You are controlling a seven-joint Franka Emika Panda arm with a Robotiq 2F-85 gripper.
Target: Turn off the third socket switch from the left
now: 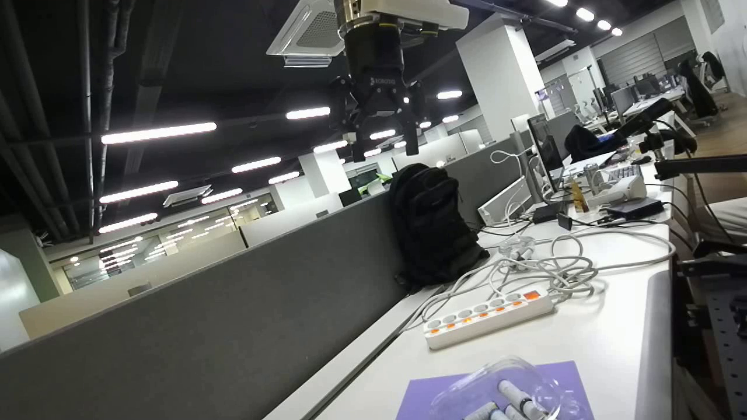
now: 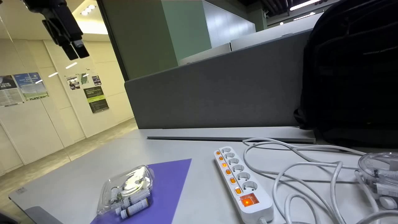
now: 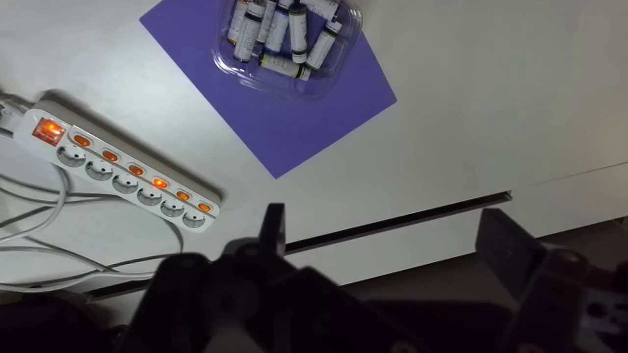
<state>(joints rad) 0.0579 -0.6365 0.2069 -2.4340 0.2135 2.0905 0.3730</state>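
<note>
The socket, a long white power strip, lies on the white table and shows in both exterior views (image 1: 496, 328) (image 2: 230, 183) and in the wrist view (image 3: 100, 142). It has a row of small orange switches beside its outlets and a larger red switch (image 2: 248, 200) at the cable end, which glows. One small switch (image 1: 467, 319) glows brighter than the rest; it is third from the end away from the cable, also in the wrist view (image 3: 159, 183). My gripper (image 1: 385, 150) is open and empty, high above the table and apart from the socket; its fingers frame the wrist view (image 3: 382, 220).
A clear plastic container (image 3: 289, 88) with several small vials stands on a purple sheet (image 3: 294, 142) near the socket. Loose white cables (image 2: 334, 180) loop beside the socket. A black backpack (image 1: 432, 227) leans on the grey partition (image 1: 262, 303) behind the table.
</note>
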